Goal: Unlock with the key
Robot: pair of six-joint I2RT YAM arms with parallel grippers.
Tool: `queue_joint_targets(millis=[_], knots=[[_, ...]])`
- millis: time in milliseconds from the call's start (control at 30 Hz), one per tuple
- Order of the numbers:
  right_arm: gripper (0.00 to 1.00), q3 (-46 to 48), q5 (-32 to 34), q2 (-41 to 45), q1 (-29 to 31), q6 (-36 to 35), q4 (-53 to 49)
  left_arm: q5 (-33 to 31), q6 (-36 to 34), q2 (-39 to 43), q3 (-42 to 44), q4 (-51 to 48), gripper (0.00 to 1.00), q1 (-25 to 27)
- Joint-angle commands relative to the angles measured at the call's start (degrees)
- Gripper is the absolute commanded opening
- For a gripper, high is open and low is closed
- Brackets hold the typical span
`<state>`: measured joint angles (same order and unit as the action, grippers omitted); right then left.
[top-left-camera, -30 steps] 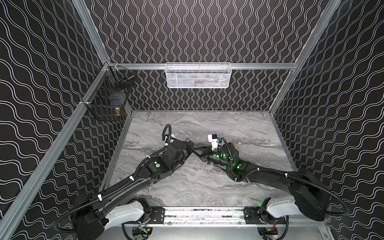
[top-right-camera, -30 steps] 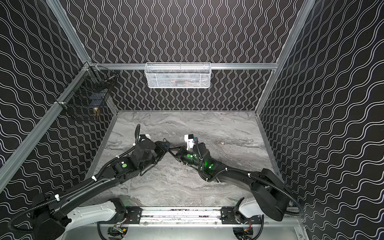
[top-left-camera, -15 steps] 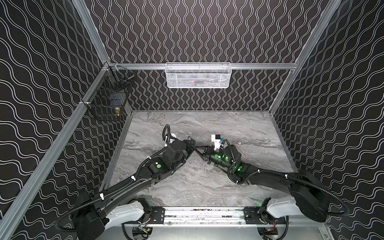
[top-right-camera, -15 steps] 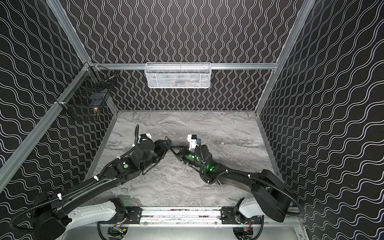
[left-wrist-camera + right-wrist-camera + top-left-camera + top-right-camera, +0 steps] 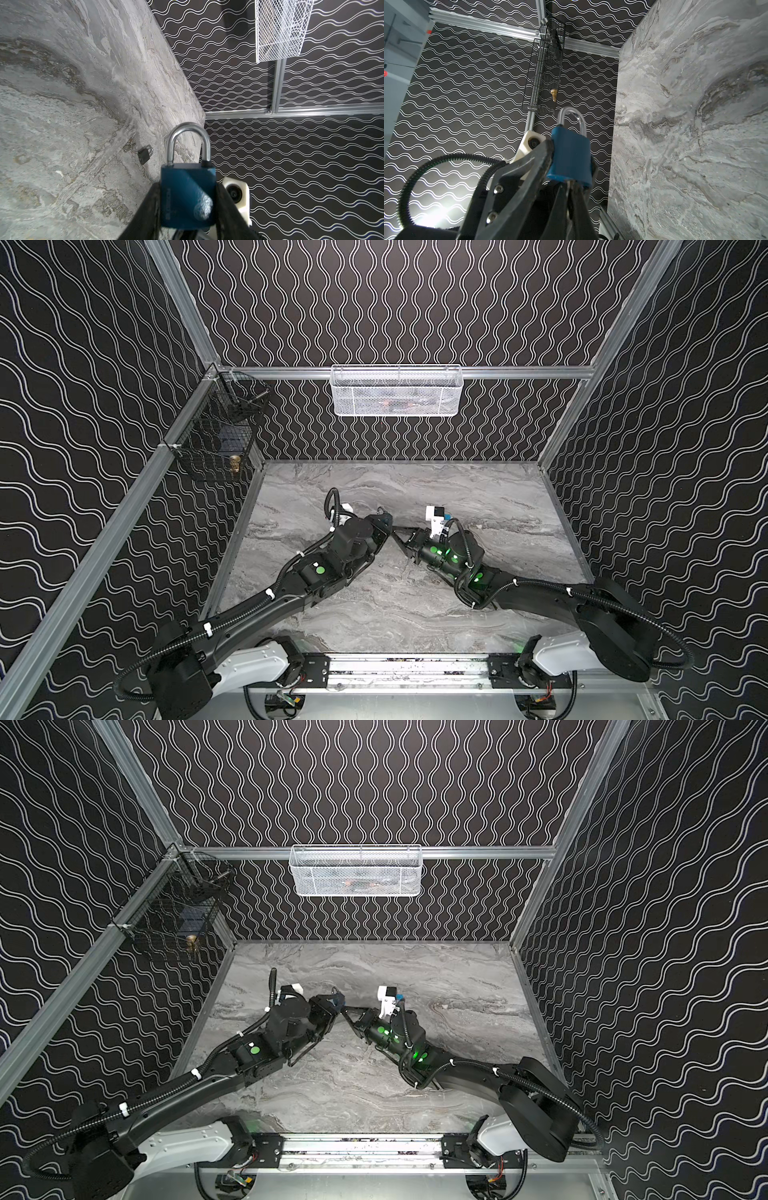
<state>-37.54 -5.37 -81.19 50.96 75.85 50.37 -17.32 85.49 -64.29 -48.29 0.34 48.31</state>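
2 locks: blue lock point(image 5: 188, 199) pinched by L fingers point(image 5: 145, 212), key point(image 5: 569, 184) by R fingers point(image 5: 580, 209); black lock point(image 5: 144, 156) well apart.

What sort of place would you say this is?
Most likely a robotics lab test cell: an aluminium frame with patterned panels, a left arm and right arm on a shared rail, and a marble-look tabletop.

Matt blue padlock point(image 5: 187, 199) body, polished metal shackle point(image 5: 188, 127); tabletop point(image 5: 62, 104) looks like grey veined stone, matt.
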Motion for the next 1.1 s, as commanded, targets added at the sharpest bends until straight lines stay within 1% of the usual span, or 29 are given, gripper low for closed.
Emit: queue_joint_targets(millis=[0,100,133,200,267,367,433,500,533,600,733,900,1067], knots=[[0.00,0.5,-5.8,0.1,0.8,1.8,12.4,9.3,3.8,-0.2,0.2,7.3,0.00,0.5],[0.00,-0.5,-5.7,0.1,0.9,2.2,12.1,8.3,3.5,0.0,-0.1,6.9,0.00,0.9],[0.00,-0.7,-5.1,0.1,1.0,2.9,11.2,8.1,3.4,0.0,0.1,7.5,0.00,0.9],[0.00,-0.1,-3.6,-0.2,1.4,4.4,12.9,8.1,3.9,-0.2,1.1,10.0,0.00,1.0],[0.00,-0.1,-3.5,-0.6,1.5,5.3,14.1,8.9,5.0,-0.2,2.2,11.9,0.00,1.1],[0.00,-0.2,-2.8,-0.6,1.8,6.1,13.7,7.3,5.2,0.8,2.3,9.6,0.00,1.4],[0.00,0.5,-2.0,-1.0,1.9,7.3,15.5,6.5,5.4,1.4,2.8,9.9,0.00,1.3],[0.00,0.5,-2.6,-1.9,1.9,7.7,18.3,6.3,5.2,1.6,3.3,11.0,0.00,1.3],[0.00,0.0,-3.2,-2.1,1.9,7.6,17.4,6.4,5.2,1.7,3.1,10.5,0.00,1.4],[0.00,-0.1,-3.6,-1.9,1.9,6.1,15.5,6.8,4.2,1.6,2.2,8.9,0.00,1.4],[0.00,0.6,-5.9,-1.8,1.8,3.1,13.2,6.6,0.2,1.7,-1.1,1.7,0.00,0.9],[0.00,1.8,-6.7,0.4,1.5,-3.0,7.8,5.6,-3.9,1.8,-2.5,-4.9,0.00,-0.1],[0.11,2.0,-6.6,2.9,1.3,-8.6,1.4,4.1,-7.8,2.3,-3.5,-11.8,0.00,-1.8]])
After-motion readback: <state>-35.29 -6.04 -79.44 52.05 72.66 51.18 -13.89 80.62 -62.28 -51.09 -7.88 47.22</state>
